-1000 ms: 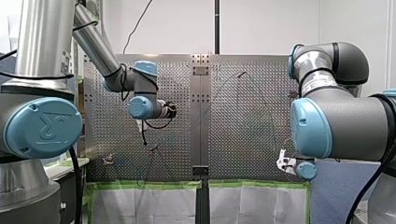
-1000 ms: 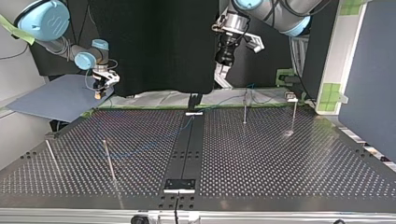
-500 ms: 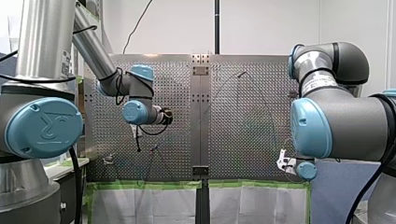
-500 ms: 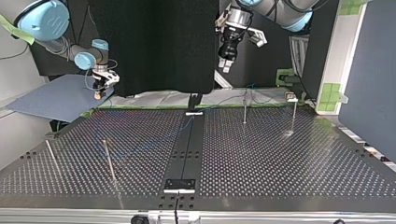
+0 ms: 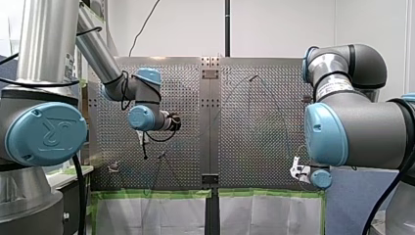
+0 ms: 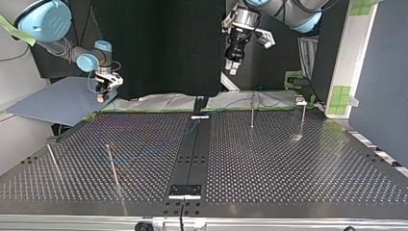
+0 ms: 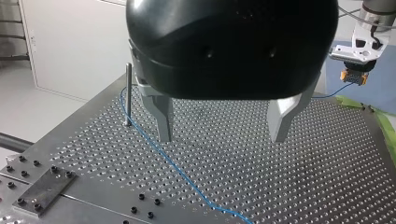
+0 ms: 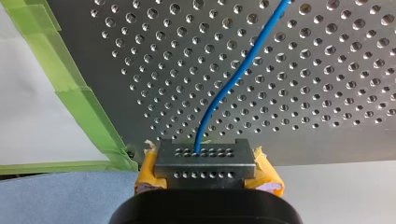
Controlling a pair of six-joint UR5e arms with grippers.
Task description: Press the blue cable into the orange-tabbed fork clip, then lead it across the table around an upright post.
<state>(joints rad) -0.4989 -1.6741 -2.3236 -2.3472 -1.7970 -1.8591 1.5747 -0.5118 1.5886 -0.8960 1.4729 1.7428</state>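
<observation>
The thin blue cable [image 7: 177,168] lies loosely on the perforated table and passes close by an upright post [image 7: 128,95]. My left gripper [image 7: 222,138] hangs open above it, its metal fingers wide apart with nothing between them. In the top view my left gripper [image 6: 233,67] is high over the table's far edge. My right gripper [image 8: 205,161] is shut on the blue cable [image 8: 219,98], whose end leaves its yellow pads at the table's corner. A small clip [image 6: 299,100] stands at the top view's far right.
Further thin posts [image 6: 252,114] [image 6: 113,166] [image 6: 53,161] stand on the table. A dark centre strip [image 6: 192,154] with bolted plates divides it. Green tape [image 8: 79,88] lines the edge beside my right gripper, and a blue-grey board [image 6: 53,103] lies beyond that corner.
My left gripper rose and drew back from the far edge, still open, then stopped for the last half second. My right gripper has stayed put, holding the cable.
</observation>
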